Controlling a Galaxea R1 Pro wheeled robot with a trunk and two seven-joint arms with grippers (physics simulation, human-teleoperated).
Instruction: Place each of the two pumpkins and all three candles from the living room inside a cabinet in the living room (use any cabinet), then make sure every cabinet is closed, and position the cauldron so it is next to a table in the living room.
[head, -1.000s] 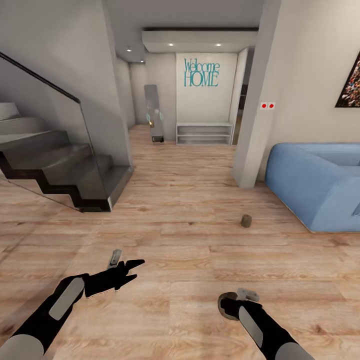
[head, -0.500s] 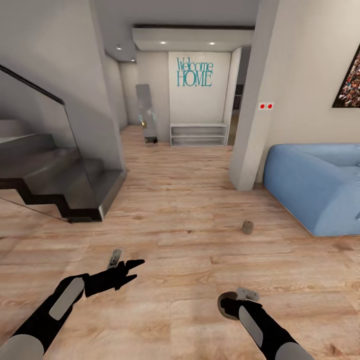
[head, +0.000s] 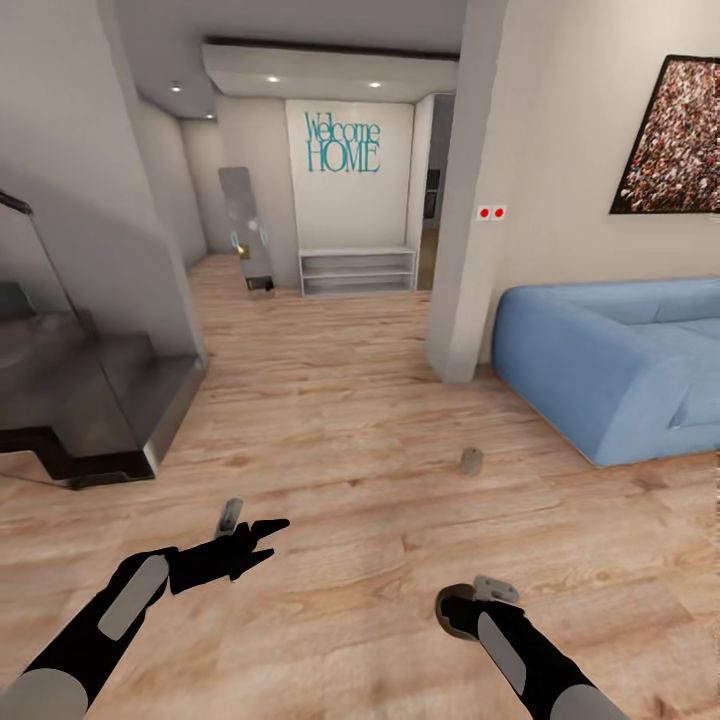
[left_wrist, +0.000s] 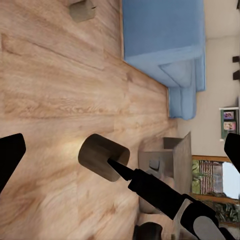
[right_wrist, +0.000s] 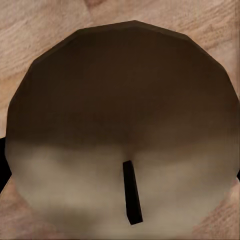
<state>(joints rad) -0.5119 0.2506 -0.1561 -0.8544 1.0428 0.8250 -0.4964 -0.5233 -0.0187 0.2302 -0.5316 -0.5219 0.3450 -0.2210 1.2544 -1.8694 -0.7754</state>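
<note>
My right gripper (head: 468, 603) is shut on a short brown candle (head: 457, 613), low over the wooden floor. In the right wrist view the candle's round top (right_wrist: 120, 100) with its dark wick sits close to the camera. The left wrist view shows the same candle (left_wrist: 101, 155) on the right arm's tip. A second candle (head: 471, 461) stands on the floor ahead of the right arm, near the sofa, and appears as a candle (left_wrist: 81, 9) in the left wrist view too. My left gripper (head: 250, 527) is open and holds nothing. The pumpkins are out of view, but a piece of wooden furniture, like a table or cabinet, shows behind the right arm in the left wrist view.
A blue sofa (head: 610, 370) stands at the right against the wall, with a square pillar (head: 460, 250) beside it. A dark staircase (head: 95, 400) with a glass rail is at the left. Down the hall are a white shelf (head: 357, 270) and a standing mirror (head: 245, 225).
The whole picture has shifted left, so the camera has turned right; more of the sofa and wall picture shows, less of the stairs. Both arms hold the same pose.
</note>
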